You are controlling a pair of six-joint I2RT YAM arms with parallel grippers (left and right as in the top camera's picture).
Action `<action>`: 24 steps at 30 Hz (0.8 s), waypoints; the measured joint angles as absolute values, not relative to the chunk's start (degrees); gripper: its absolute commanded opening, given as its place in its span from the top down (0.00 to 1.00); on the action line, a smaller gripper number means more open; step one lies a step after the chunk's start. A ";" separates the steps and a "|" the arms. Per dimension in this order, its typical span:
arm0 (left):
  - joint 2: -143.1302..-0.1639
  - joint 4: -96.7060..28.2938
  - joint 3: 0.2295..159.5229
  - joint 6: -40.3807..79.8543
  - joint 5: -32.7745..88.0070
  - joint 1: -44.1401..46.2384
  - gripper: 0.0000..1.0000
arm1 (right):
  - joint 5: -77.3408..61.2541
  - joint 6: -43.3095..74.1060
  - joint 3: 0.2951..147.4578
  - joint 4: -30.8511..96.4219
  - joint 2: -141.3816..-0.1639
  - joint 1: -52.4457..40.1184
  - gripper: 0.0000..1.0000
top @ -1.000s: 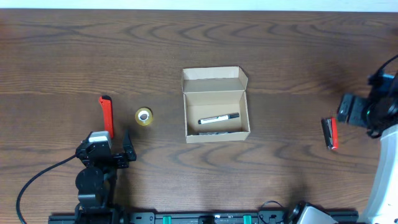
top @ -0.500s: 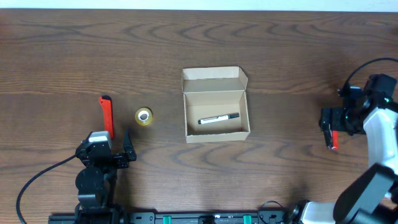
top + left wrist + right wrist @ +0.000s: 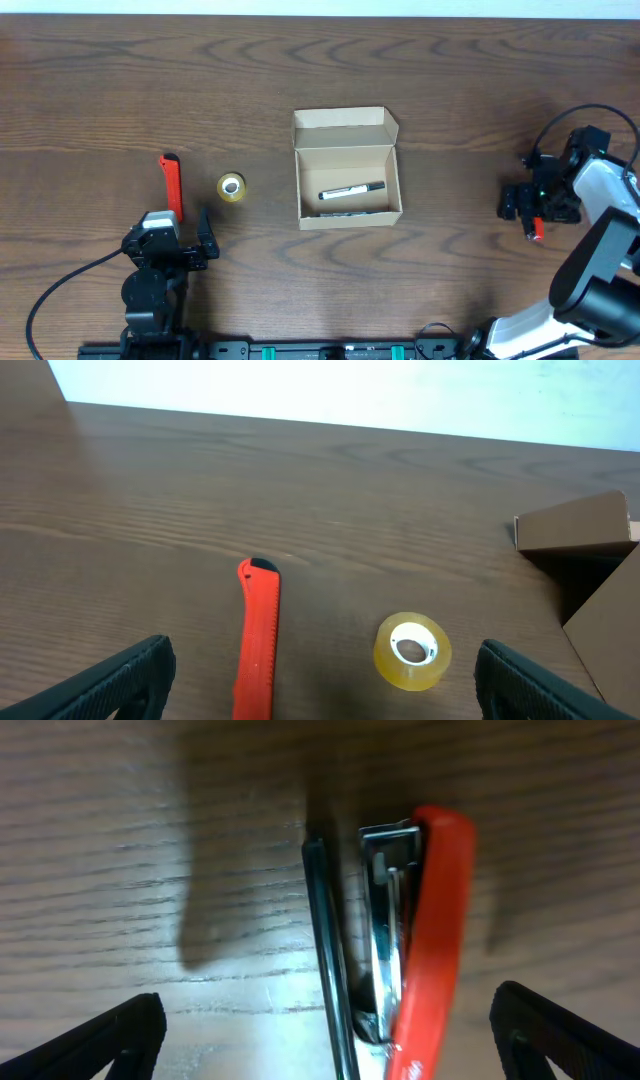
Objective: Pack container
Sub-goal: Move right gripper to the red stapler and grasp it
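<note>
Overhead view: the container [image 3: 347, 170] sat at the centre of the frame on the brown wooden surface [image 3: 450, 80], its flap lid folded back toward the top edge and a marker [image 3: 352, 190] lying inside. Left of it lay a tape roll [image 3: 231, 187] and, further left, a red utility knife [image 3: 172, 186]. The left end effector [image 3: 178, 240] hung at lower left, jaws spread wide and empty. At right, the right end effector [image 3: 530, 203] was over a red stapler [image 3: 537, 228], jaws wide apart; the right wrist view showed the stapler between the fingers [image 3: 110, 1035], ungripped.
</note>
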State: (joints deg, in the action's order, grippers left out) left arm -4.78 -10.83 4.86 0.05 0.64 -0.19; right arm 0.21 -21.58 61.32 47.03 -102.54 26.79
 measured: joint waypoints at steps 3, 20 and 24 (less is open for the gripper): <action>-4.78 -10.83 4.86 0.05 0.64 -0.19 0.05 | 0.21 -21.61 61.32 46.98 -103.85 26.79 0.08; -4.78 -10.79 4.86 0.05 0.64 -0.19 0.05 | 0.89 -22.24 61.67 46.65 -105.36 26.83 0.99; -4.78 -10.79 4.86 0.05 0.64 -0.19 0.05 | 0.89 -22.22 61.67 46.61 -105.36 26.83 0.99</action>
State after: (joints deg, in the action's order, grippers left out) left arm -4.78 -10.79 4.86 0.05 0.64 -0.19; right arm 0.89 -22.22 61.67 46.61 -105.36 26.83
